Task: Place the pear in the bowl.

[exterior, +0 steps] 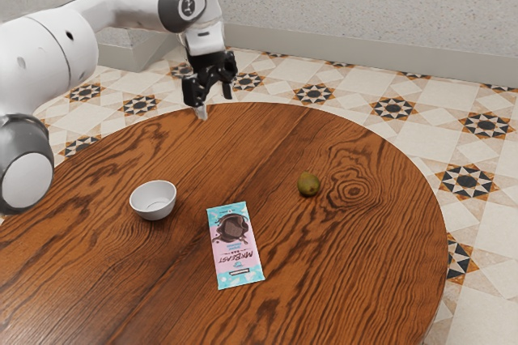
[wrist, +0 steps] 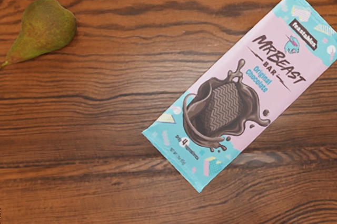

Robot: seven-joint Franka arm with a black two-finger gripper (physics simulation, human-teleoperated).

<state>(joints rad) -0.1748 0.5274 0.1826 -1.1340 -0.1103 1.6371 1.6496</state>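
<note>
High above the table's far edge, my black gripper stands open in the exterior view, nothing between its fingers. The green-brown pear lies on the wood toward the exterior view's right, well away from the gripper. A small white bowl sits upright at the exterior view's left, and no object shows inside it. From my hand's camera, the pear lies on its side, its narrow stem end pointing away from the chocolate bar.
A pink and blue chocolate bar lies flat between the bowl and the pear, nearer the exterior camera; the wrist view has this bar too. The round wooden table has a curved edge at the exterior view's right.
</note>
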